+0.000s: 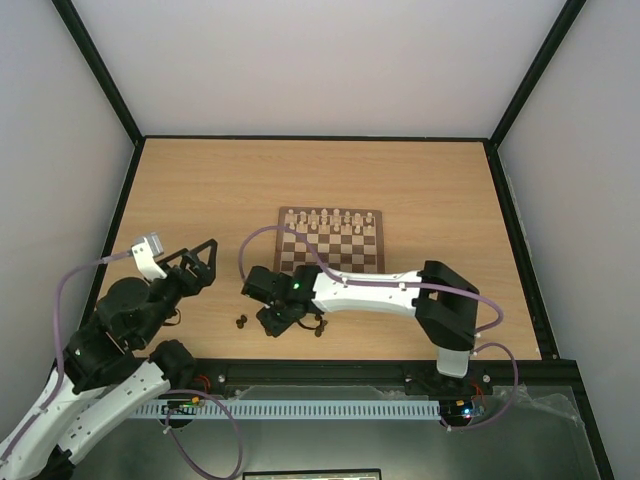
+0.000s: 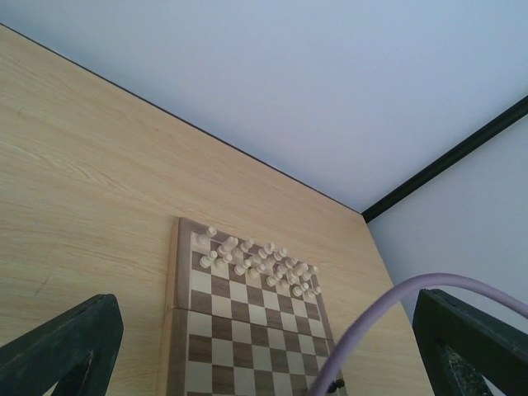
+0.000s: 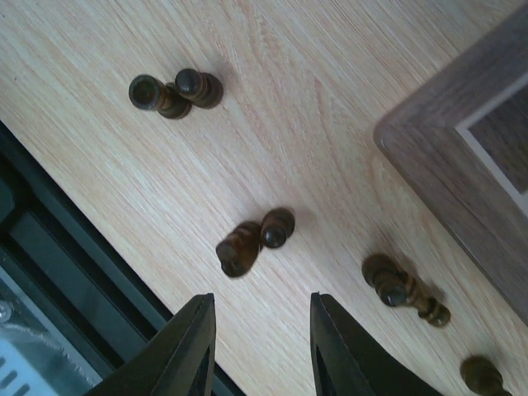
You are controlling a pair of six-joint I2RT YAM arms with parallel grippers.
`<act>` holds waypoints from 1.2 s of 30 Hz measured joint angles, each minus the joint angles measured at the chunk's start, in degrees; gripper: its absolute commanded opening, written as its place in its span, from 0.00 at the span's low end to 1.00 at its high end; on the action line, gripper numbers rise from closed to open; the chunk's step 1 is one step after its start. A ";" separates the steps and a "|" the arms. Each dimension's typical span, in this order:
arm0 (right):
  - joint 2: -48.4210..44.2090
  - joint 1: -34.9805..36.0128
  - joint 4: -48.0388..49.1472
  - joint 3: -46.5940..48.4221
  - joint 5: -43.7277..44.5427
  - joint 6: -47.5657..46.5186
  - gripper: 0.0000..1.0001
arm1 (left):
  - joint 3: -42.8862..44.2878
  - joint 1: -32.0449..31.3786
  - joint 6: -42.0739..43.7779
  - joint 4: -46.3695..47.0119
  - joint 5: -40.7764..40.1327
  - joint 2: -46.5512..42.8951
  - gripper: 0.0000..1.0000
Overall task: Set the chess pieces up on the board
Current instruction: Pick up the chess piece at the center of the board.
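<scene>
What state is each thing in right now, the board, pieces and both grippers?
board, flat on the table
pale pieces, standing along the board's far edge
dark chess pieces, off the board, on the table
left gripper, open, empty
right gripper, open, empty, above the table

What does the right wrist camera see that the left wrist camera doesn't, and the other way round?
Only the right wrist view: dark chess pieces scattered on the table beside a corner of the board, just ahead of the open right pincer. Only the left wrist view: cream pieces standing on the board's far rows, a purple cable and the open left pincer. Both show the wooden table and part of the board.
</scene>
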 measured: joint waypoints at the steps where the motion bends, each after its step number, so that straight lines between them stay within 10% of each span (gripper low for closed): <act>1: 0.81 0.07 0.07 0.57 -0.15 -0.09 0.32 | 0.15 0.00 0.00 -0.37 -0.13 -0.24 0.99; 36: 11.58 2.25 0.17 5.57 -1.51 -1.36 0.19 | 1.97 0.00 0.20 -2.73 -2.45 -2.78 0.99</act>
